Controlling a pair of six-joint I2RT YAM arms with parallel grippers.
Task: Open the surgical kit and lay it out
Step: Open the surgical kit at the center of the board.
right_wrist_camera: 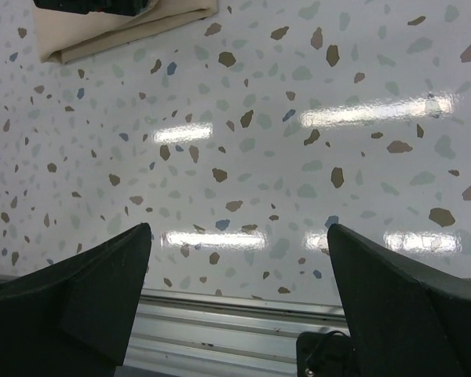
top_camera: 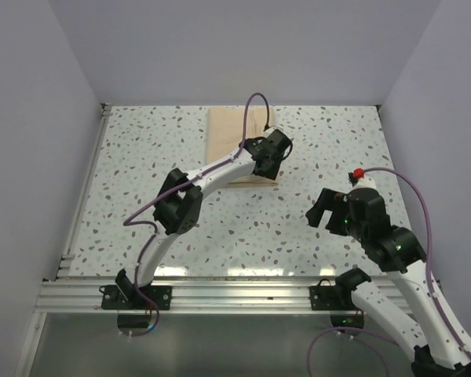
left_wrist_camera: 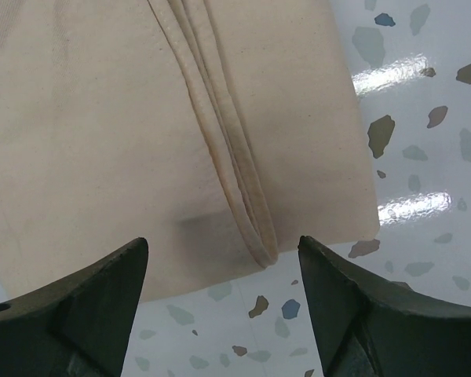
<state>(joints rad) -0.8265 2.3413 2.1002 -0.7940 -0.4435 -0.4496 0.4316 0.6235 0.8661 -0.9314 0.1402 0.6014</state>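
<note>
Cloth wrap (top_camera: 226, 141) lies folded at top centre of the overhead view, nothing laid out yet. Left fingers (left_wrist_camera: 78, 314) hover apart over its hem (left_wrist_camera: 235, 181); right fingers (right_wrist_camera: 400, 306) apart, idle.

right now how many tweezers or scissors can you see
0. Only the folded wrap shows, far middle of the table, left fingers above its near edge; any may be hidden inside.

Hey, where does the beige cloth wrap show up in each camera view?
Top external: cloth wrap at the far middle of the table, partly under the left arm.
Left wrist: fills the upper left and centre.
Right wrist: a strip in the top left corner.
Shared landmark: the left claw over the wrap's near edge.
</note>
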